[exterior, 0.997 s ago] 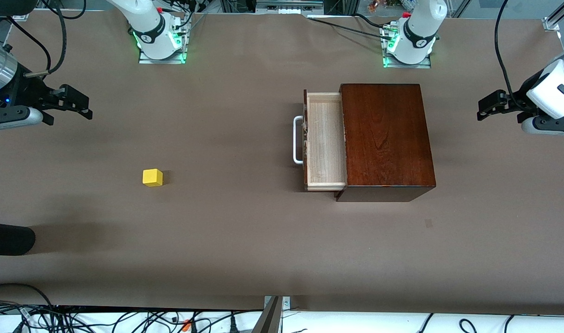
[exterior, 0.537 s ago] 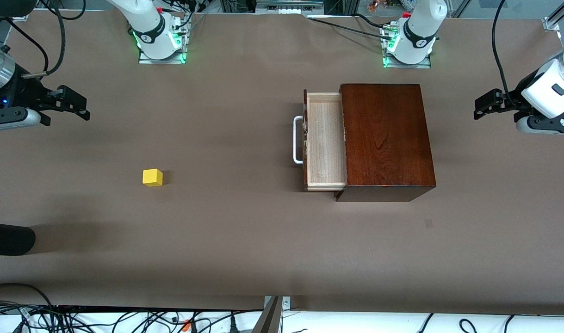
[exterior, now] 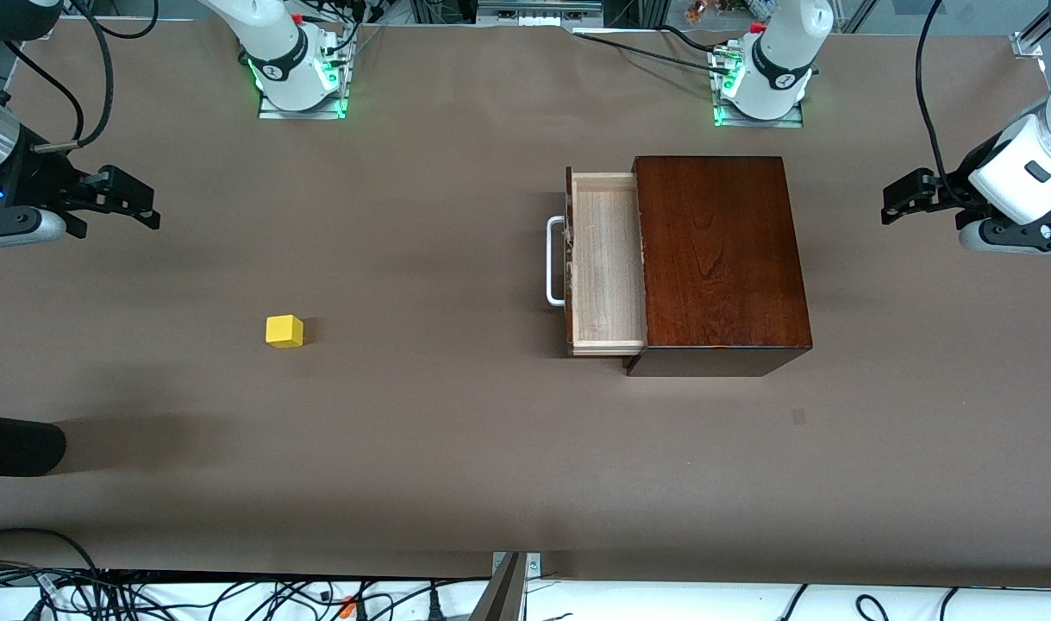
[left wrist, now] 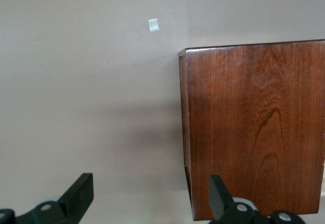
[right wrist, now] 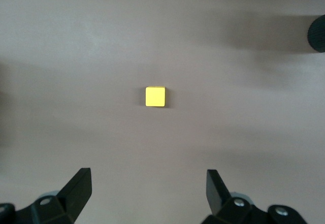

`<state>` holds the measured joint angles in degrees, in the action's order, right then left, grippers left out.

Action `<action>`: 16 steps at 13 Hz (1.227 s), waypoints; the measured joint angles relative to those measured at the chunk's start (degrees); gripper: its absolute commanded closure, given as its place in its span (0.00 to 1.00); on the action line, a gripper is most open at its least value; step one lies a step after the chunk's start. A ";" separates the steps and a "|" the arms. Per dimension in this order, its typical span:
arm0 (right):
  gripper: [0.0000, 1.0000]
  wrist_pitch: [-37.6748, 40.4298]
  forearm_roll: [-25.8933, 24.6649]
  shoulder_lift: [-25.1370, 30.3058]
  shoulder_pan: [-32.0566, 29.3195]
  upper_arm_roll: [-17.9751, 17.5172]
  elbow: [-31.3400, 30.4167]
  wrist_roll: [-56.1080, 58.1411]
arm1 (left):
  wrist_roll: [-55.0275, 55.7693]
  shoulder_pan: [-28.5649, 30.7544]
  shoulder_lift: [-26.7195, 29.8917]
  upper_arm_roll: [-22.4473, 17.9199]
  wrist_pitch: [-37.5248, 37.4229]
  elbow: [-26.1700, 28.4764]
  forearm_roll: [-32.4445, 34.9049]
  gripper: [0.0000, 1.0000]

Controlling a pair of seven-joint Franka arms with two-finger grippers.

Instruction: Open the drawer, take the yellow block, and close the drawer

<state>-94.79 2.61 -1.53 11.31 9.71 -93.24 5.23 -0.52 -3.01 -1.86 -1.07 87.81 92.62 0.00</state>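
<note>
Front view: drawer (exterior: pixel 607 263) pulled out of the dark wooden box (exterior: pixel 719 259), tray empty. Yellow block (exterior: pixel 284 331) on the table (exterior: pixel 456 448), well apart, toward the right arm's end. Both arms wait at the table ends. Closing looks next: push the white handle (exterior: pixel 553 261).

Left wrist view: left gripper (left wrist: pixel 150 198) spread wide, empty, beside the box.

Right wrist view: right gripper (right wrist: pixel 147 193) spread wide, empty, block in view. Path unobstructed.
</note>
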 measured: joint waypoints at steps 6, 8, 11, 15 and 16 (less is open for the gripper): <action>0.00 0.02 -0.01 -0.17 0.00 0.33 0.17 0.01 | 0.00 0.00 -0.08 -0.03 0.00 0.00 0.00 0.00; 0.00 0.04 -0.01 -0.22 -0.01 0.58 0.17 0.01 | -0.07 -0.24 -0.11 0.13 0.02 -0.03 -0.04 0.00; 0.00 0.08 -0.01 -0.39 -0.02 0.67 0.17 0.01 | -0.57 -2.74 -1.69 2.82 0.03 -0.08 -3.56 0.00; 0.00 0.08 -0.01 -0.42 -0.03 0.68 0.18 0.01 | -0.44 -11.24 -7.92 7.65 4.67 -1.64 -4.54 0.00; 0.00 0.08 -0.01 -0.42 -0.02 0.68 0.18 0.01 | -0.46 -13.86 -9.59 7.97 6.76 -2.46 -4.54 0.00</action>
<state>-94.70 2.61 -1.95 11.28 10.39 -93.05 5.24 -0.97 -16.87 -11.44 6.89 94.57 90.16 -4.54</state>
